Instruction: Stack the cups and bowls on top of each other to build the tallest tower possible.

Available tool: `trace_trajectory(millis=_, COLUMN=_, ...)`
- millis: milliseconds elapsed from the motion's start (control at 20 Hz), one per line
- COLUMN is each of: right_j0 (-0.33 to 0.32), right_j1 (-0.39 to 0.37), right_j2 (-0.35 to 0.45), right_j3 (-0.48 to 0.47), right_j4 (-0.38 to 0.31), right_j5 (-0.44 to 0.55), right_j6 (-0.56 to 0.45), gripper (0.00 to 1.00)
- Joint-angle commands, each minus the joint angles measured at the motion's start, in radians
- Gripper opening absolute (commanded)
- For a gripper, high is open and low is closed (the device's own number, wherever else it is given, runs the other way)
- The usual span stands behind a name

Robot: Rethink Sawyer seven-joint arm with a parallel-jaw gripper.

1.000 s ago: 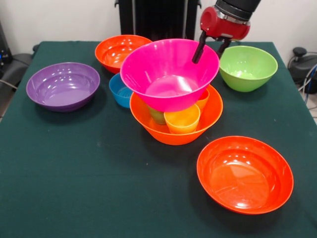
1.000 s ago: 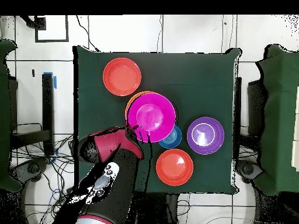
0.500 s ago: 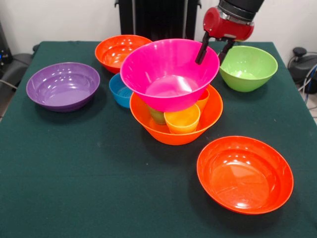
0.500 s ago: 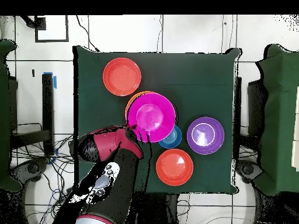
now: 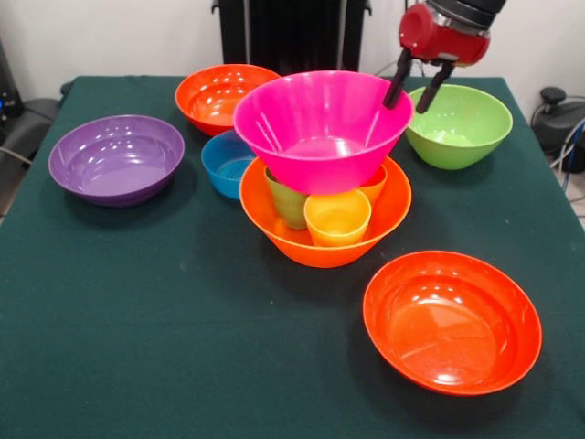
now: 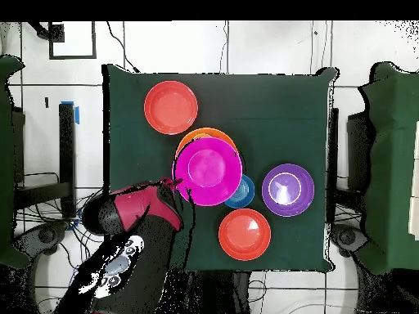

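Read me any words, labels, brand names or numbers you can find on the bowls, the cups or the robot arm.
None can be read. The pink bowl, the light orange bowl, the yellow cup and the other bowls are plain glossy plastic. The gripper and its red housing show no legible marking in either view.

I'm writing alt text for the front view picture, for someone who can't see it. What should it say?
A robot gripper is open at the far rim of a large pink bowl, which sits tilted on three cups inside a light orange bowl on a green table. Purple, blue, lime green and two red-orange bowls lie around it.
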Motion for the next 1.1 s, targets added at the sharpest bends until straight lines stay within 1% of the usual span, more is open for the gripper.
trace_trajectory(millis=50, right_j0=0.029, right_j1=-0.005, right_j2=0.046, right_j3=-0.040, right_j4=0.027, right_j5=0.135, right_j6=0.162, gripper=1.00)
trace_trajectory(millis=300, right_j0=0.034, right_j1=-0.019, right_j2=0.042, right_j3=-0.058, right_j4=0.029, right_j5=0.170, right_j6=0.147, gripper=1.00)
trace_trajectory(millis=400, right_j0=0.034, right_j1=-0.016, right_j2=0.041, right_j3=-0.062, right_j4=0.024, right_j5=0.162, right_j6=0.147, gripper=1.00)
trace_trajectory(millis=750, right_j0=0.002, right_j1=-0.003, right_j2=0.058, right_j3=-0.070, right_j4=0.005, right_j5=0.117, right_j6=0.125, gripper=1.00)
trace_trajectory(millis=950, right_j0=0.001, right_j1=-0.022, right_j2=0.053, right_j3=-0.087, right_j4=-0.004, right_j5=0.143, right_j6=0.105, gripper=1.00)
trace_trajectory(millis=1100, right_j0=-0.007, right_j1=-0.021, right_j2=0.058, right_j3=-0.100, right_j4=-0.005, right_j5=0.156, right_j6=0.095, gripper=1.00)
